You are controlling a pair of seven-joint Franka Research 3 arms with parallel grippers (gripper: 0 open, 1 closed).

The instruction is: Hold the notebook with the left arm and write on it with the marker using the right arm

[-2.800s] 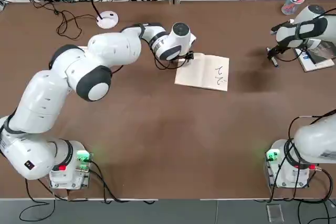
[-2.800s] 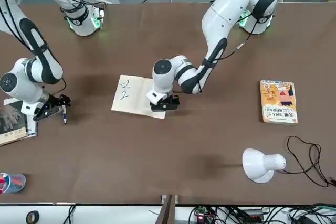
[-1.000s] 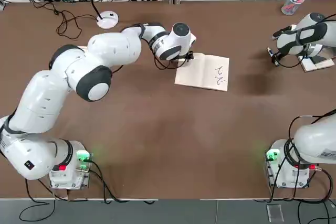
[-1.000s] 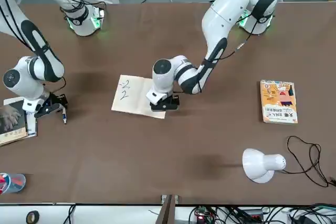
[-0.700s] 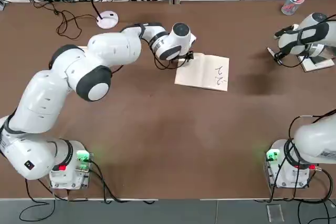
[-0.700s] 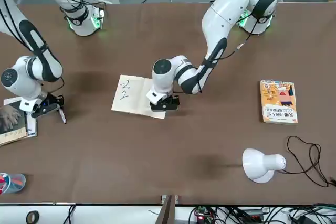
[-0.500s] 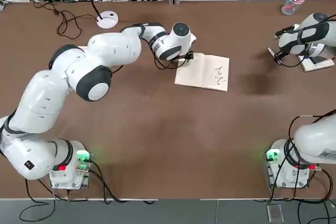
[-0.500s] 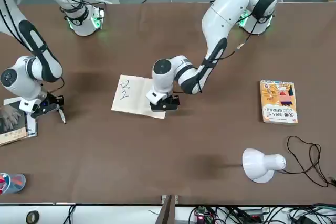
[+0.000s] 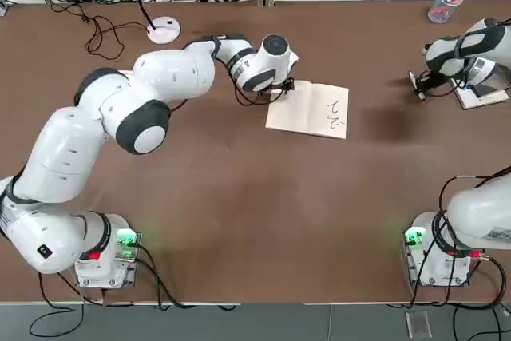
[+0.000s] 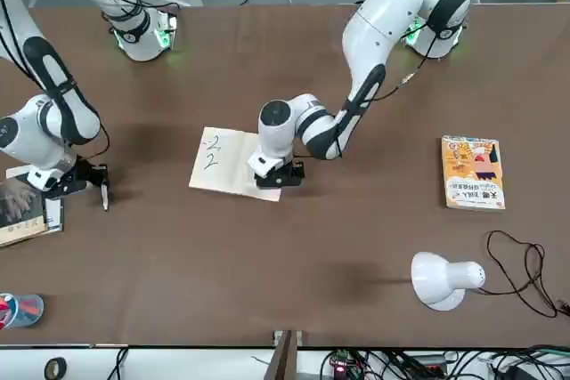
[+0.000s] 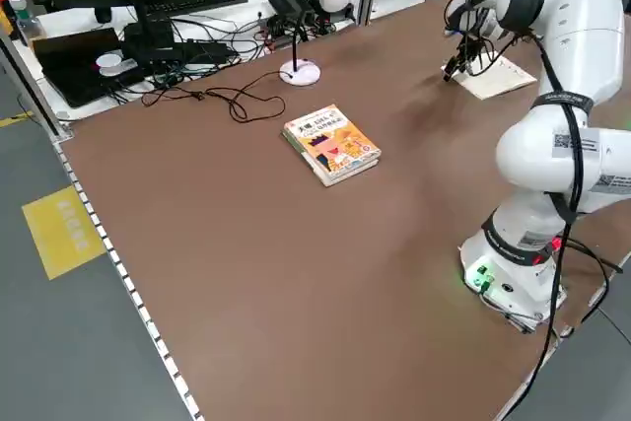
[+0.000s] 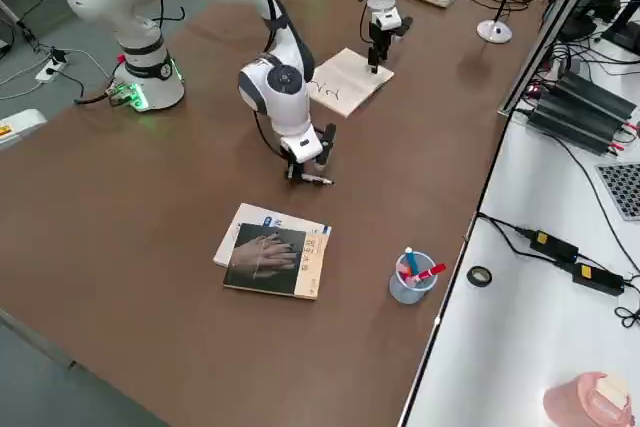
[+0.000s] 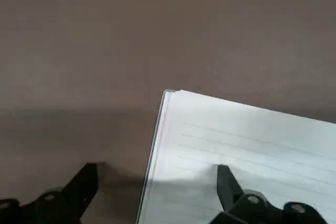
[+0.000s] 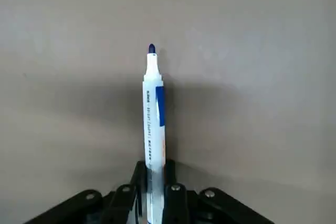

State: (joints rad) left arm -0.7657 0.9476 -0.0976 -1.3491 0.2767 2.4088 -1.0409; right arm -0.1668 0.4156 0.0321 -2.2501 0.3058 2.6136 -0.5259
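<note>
Near the middle of the worktop (image 9: 239,197) the notebook (image 9: 311,109) lies open and flat, a few dark squiggles showing on the page nearer the right arm. It is pinned at its outer edge by the left gripper (image 10: 279,175), whose fingers (image 13: 228,182) are spread, one resting on the lined page and the other down on the bare worktop beside the paper's edge. The paper is judged thin, light and limp, so it is likely to slide or wrinkle under a pen stroke; pressure from above at one edge, as applied here, is judged a sound hold, with the writing area left free.

Well apart from the notebook, at the right-hand side of the worktop, the marker (image 14: 154,124) is clamped in the right gripper (image 10: 89,180), the fingers (image 14: 170,195) closed on the rear of the barrel and the blue tip pointing away over bare surface. The marker is judged light, stiff and smooth, so it may twist or slip back when the tip is pressed down; a hold nearer the tip would be judged steadier. A book with a hand on its cover (image 12: 272,259) lies just beside that gripper, and an orange book (image 10: 472,172) and a white lamp (image 10: 443,278) lie on the left arm's side.
</note>
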